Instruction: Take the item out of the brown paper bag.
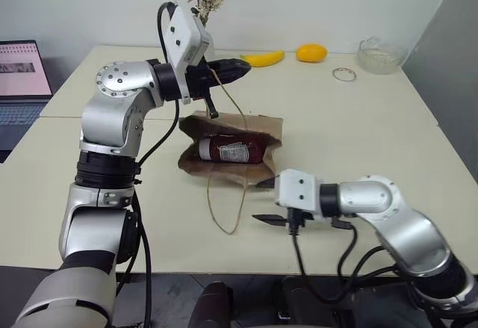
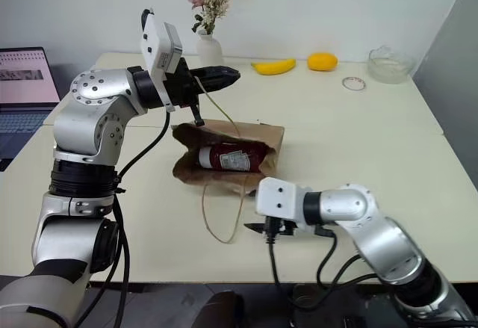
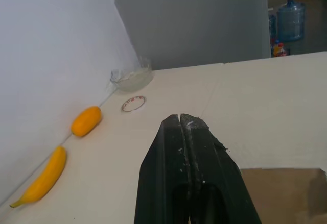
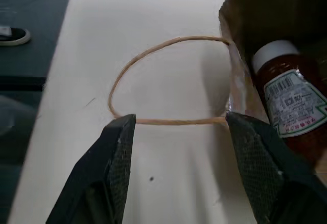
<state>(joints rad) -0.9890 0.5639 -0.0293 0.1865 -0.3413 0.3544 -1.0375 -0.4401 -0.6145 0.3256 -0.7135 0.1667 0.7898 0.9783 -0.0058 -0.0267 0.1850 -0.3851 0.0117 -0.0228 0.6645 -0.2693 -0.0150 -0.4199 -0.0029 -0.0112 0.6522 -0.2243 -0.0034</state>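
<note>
Ketchup-red, with a white cap and a printed label, the item [image 1: 225, 151] lay on its side inside the brown paper bag [image 1: 258, 128], which rested flat on the pale table [image 1: 358, 141] with its mouth gaping toward the robot. One thin cord handle [image 1: 224, 193] trailed out of the bag's mouth in a loop over the tabletop; the other ran up to the left gripper [image 1: 240, 66], whose black fingers were pressed together on that upper cord [image 1: 228, 96] above the bag's far edge. The right gripper [image 1: 267, 201] hung just in front of the bag's mouth, on its right side, with its two fingers [image 4: 120, 152] spread wide and nothing between them. From its wrist camera the bottle sat just beyond the fingertips and off to one side, clear of both pads. Along the table's far edge lay a yellow banana [image 1: 264, 58], an orange-yellow fruit [image 1: 311, 52] and a glass bowl [image 1: 379, 56], well apart from the bag.
</note>
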